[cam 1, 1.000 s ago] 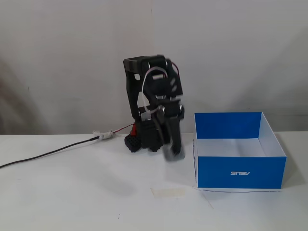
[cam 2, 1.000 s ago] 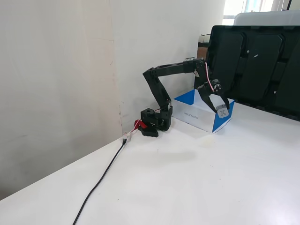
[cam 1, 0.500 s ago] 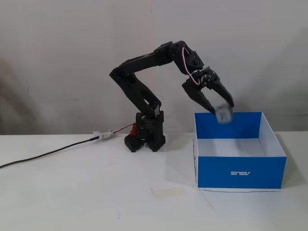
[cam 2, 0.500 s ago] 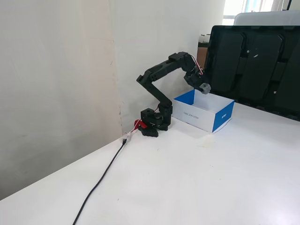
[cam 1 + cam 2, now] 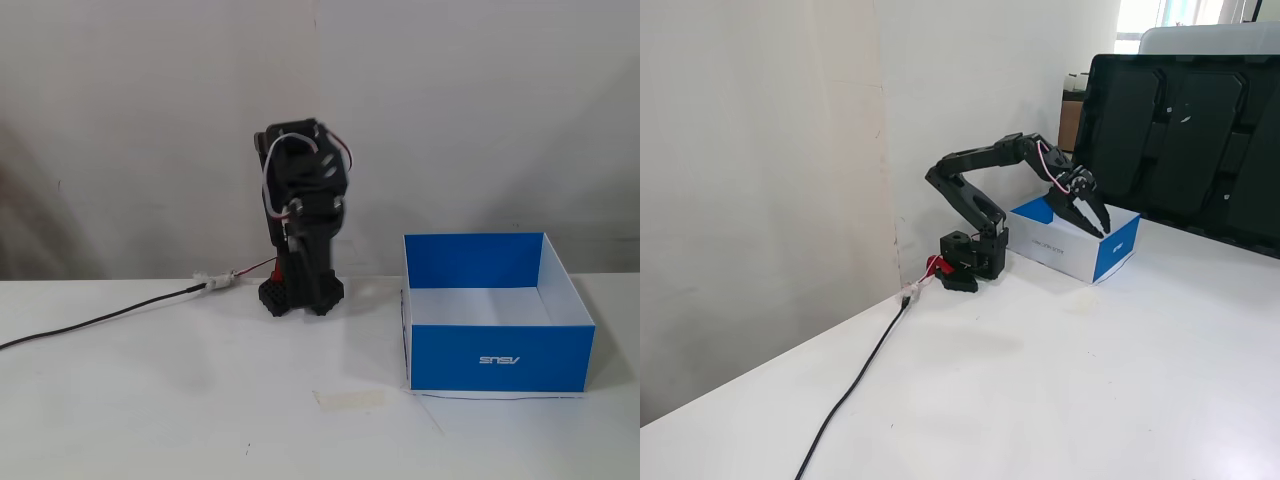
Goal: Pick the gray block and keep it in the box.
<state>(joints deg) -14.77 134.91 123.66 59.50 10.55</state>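
The box (image 5: 500,345) is blue with a white inside and an upside-down ASUS logo. It stands on the white table at the right of a fixed view and also shows behind the gripper in the other fixed view (image 5: 1068,250). What shows of its inside is bare. The black arm (image 5: 305,200) faces the camera head-on, left of the box. My gripper (image 5: 1101,229) hangs above the table, slanting down, left of the box. Its jaws look closed together with nothing seen between them. The gray block is not in view.
A black cable (image 5: 100,322) runs left from the arm's base (image 5: 300,295) across the table. A strip of tape (image 5: 348,398) lies on the table in front of the arm. A black plastic panel stands behind the box. A wall backs the table.
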